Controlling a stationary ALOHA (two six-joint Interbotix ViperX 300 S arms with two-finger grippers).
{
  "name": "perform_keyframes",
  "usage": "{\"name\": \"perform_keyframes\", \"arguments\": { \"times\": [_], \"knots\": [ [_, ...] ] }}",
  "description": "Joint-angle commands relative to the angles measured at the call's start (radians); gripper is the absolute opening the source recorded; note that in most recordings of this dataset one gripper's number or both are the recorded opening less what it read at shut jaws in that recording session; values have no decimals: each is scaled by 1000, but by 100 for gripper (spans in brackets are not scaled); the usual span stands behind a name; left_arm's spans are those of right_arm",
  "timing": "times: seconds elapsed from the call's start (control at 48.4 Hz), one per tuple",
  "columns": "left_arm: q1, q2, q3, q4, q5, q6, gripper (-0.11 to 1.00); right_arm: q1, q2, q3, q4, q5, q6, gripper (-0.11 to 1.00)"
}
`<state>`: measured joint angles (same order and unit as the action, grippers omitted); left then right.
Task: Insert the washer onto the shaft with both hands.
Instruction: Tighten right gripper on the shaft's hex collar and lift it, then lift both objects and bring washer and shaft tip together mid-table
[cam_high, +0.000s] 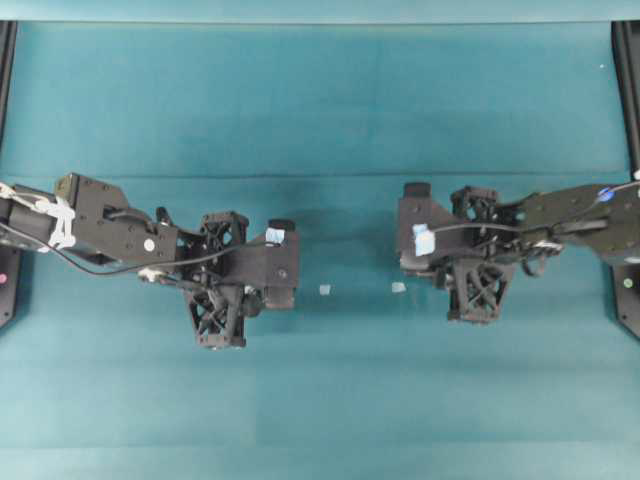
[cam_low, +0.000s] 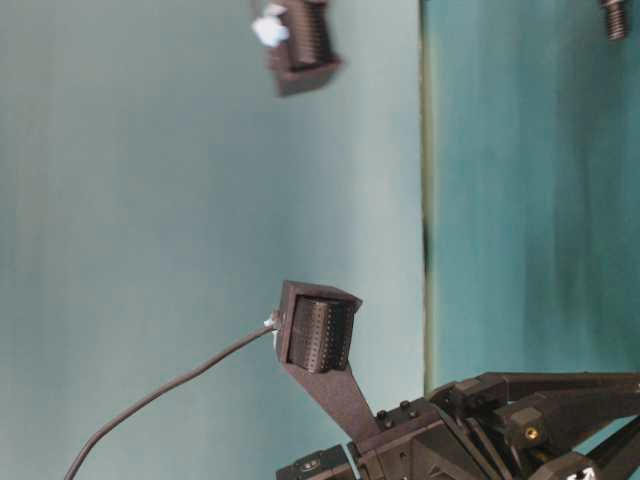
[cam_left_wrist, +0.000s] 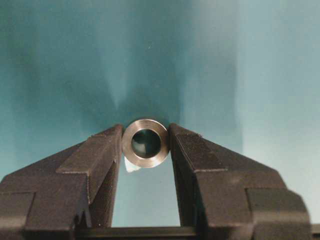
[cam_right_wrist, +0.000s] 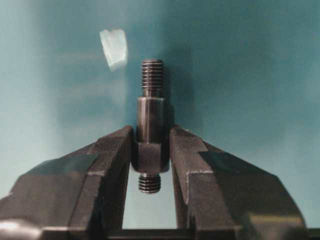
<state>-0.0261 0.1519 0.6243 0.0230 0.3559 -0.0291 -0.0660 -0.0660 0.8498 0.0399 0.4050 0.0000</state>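
The left tool (cam_left_wrist: 146, 145) is clamping the washer (cam_left_wrist: 145, 142) between its fingertips, its hole facing the camera. The right tool (cam_right_wrist: 150, 150) is gripping the shaft (cam_right_wrist: 150, 137) by its thick collar, threaded tip pointing outward, above the table (cam_high: 320, 400).

Left arm (cam_high: 110, 228): reaches in from the left edge of the overhead view, wrist angled toward the middle. Left gripper (cam_left_wrist: 146, 145): fingers (cam_left_wrist: 97, 157) closed against both sides of the washer (cam_left_wrist: 145, 143), which is held on edge with its hole facing the wrist camera.

Right arm (cam_high: 575, 215): reaches in from the right edge, wrist pointing toward the middle. Right gripper (cam_right_wrist: 150, 145): fingers (cam_right_wrist: 192, 152) clamped on the thick section of the shaft (cam_right_wrist: 150, 131), threaded ends projecting both ways.

The two grippers are well apart.
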Motion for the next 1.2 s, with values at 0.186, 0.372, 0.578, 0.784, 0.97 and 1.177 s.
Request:
{"name": "perform_keyframes", "arguments": {
  "times": [0.186, 0.372, 0.578, 0.784, 0.97, 1.177],
  "knots": [
    [-2, -12, -5, 0, 0, -5, 37, -2, -64, 9, 3, -28, 3, 0],
    [0, -58, 3, 0, -31, -6, 37, 5, -89, 37, 34, -103, 6, 0],
    [-2, -143, 54, 3, -150, -5, 37, 21, -132, 109, 60, -272, 11, 0],
    [-3, -222, 132, 3, -348, 3, 37, 26, -192, 189, 61, -436, 48, 0],
    [-8, -275, 212, 3, -584, -14, 37, 55, -235, 247, 60, -580, 95, 0],
    [-20, -290, 236, 3, -741, -17, 37, 118, -236, 284, 60, -692, 112, 0]
  ]
}}
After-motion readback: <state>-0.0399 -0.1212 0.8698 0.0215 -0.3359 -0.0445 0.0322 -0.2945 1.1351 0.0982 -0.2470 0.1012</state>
